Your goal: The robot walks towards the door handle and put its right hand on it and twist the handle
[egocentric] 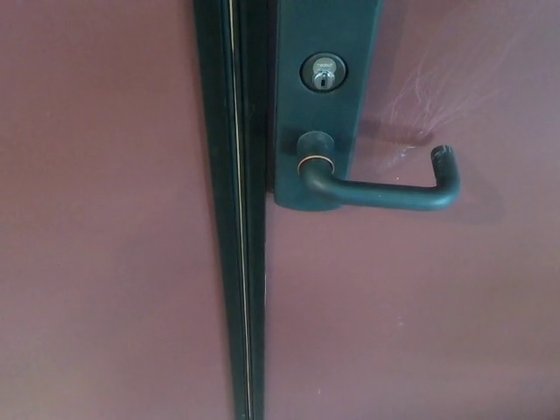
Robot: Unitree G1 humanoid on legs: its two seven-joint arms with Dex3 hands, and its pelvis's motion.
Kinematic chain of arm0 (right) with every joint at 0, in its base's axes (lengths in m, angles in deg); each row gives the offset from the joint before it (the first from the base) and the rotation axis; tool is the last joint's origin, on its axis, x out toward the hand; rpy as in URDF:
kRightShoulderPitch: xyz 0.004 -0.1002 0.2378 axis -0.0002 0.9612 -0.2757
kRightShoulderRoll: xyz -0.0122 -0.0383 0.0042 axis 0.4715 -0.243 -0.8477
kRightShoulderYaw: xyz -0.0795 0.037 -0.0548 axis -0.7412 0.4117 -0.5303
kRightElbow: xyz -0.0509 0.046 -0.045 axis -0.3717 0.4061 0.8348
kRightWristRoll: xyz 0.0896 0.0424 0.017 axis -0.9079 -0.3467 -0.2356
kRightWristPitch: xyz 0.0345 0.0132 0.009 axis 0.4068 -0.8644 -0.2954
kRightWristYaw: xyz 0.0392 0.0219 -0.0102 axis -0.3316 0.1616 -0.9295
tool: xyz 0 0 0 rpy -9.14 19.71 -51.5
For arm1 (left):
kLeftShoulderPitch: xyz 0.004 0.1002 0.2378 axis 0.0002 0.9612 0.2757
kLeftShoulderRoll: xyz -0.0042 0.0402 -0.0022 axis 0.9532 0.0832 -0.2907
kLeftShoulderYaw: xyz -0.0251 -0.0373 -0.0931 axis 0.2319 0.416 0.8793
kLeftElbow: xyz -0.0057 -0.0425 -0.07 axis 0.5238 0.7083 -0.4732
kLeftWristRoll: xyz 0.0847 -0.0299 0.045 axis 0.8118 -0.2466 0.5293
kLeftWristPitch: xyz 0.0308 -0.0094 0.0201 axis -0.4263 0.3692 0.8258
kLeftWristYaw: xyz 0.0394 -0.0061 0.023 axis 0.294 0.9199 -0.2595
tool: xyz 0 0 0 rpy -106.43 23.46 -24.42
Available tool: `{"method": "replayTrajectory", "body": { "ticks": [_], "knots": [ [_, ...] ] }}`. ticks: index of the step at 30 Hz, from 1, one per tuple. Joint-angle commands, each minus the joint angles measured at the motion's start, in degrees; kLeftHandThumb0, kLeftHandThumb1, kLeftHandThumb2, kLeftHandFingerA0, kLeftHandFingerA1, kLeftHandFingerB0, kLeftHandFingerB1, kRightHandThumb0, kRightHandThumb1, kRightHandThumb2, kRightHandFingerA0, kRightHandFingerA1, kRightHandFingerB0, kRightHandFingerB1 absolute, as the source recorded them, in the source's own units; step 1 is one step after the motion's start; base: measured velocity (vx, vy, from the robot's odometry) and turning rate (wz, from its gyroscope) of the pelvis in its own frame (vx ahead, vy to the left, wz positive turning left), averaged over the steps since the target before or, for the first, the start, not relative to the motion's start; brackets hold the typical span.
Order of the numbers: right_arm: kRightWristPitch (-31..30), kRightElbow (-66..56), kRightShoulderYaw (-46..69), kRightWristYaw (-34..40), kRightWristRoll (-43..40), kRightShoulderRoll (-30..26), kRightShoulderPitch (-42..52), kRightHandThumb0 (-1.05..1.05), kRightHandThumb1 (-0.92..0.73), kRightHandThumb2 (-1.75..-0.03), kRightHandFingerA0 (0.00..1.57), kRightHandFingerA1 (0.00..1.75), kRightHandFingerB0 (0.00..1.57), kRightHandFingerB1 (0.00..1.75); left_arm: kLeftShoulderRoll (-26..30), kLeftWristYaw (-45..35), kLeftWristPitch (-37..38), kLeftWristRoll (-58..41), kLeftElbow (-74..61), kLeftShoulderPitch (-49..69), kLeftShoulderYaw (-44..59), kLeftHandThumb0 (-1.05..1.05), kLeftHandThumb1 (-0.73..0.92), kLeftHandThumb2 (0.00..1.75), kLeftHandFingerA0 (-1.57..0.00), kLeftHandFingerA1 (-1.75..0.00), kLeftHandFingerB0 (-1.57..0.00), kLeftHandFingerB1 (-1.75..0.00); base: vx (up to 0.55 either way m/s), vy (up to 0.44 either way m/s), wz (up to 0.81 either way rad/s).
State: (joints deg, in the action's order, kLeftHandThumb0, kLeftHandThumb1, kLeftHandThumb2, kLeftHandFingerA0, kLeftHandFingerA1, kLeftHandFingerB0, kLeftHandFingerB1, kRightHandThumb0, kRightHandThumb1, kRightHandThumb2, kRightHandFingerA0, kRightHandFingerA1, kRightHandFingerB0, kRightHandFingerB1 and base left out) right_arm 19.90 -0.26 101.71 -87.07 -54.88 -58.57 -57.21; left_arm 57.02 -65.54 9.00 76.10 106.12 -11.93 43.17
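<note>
A dark lever door handle (385,194) sticks out level to the right from its round hub (315,157), and its far end curls up toward the door. It is mounted on a tall dark plate (325,105) with a silver keyhole cylinder (323,73) above the hub. The door (420,306) is maroon and fills the right half of the head view. Neither of my hands shows anywhere in the picture.
A dark vertical strip with a thin bright seam (238,219) runs top to bottom left of the plate, where the door edge meets a second maroon panel (96,219). Pale scuff marks (437,96) streak the door above the handle's tip.
</note>
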Motion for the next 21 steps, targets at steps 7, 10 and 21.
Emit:
{"method": "replayTrajectory", "body": {
  "ticks": [7, 10, 21],
  "knots": [
    [-15.39, 0.29, -9.14, -4.71, -0.58, -4.43, -11.17, -0.55, -0.50, -0.60, 0.68, 0.48, 0.54, 0.41, 1.58, -0.58, 0.08, 1.39, -0.41, 0.78, -0.85, -0.16, 0.70, 0.60, -0.62, -0.45, -0.46, -0.40, 0.00, 0.000, 0.00],
    [-18.46, -0.91, -11.26, -5.04, -0.09, -4.90, -13.03, -0.54, -0.50, -0.60, 0.68, 0.48, 0.54, 0.41, 1.53, -0.43, -0.15, 1.47, -0.13, 0.84, -0.95, -0.16, 0.70, 0.60, -0.62, -0.45, -0.46, -0.40, 0.00, 0.000, 0.00],
    [-23.66, -0.91, -19.50, -7.03, -0.35, -2.60, -20.32, -0.49, -0.55, -0.57, 0.69, 0.46, 0.56, 0.40, 1.33, -0.40, 0.06, 0.88, 0.07, 1.37, -0.39, -0.16, 0.70, 0.60, -0.63, -0.46, -0.46, -0.40, 0.00, 0.000, 0.00]
  ]
}}
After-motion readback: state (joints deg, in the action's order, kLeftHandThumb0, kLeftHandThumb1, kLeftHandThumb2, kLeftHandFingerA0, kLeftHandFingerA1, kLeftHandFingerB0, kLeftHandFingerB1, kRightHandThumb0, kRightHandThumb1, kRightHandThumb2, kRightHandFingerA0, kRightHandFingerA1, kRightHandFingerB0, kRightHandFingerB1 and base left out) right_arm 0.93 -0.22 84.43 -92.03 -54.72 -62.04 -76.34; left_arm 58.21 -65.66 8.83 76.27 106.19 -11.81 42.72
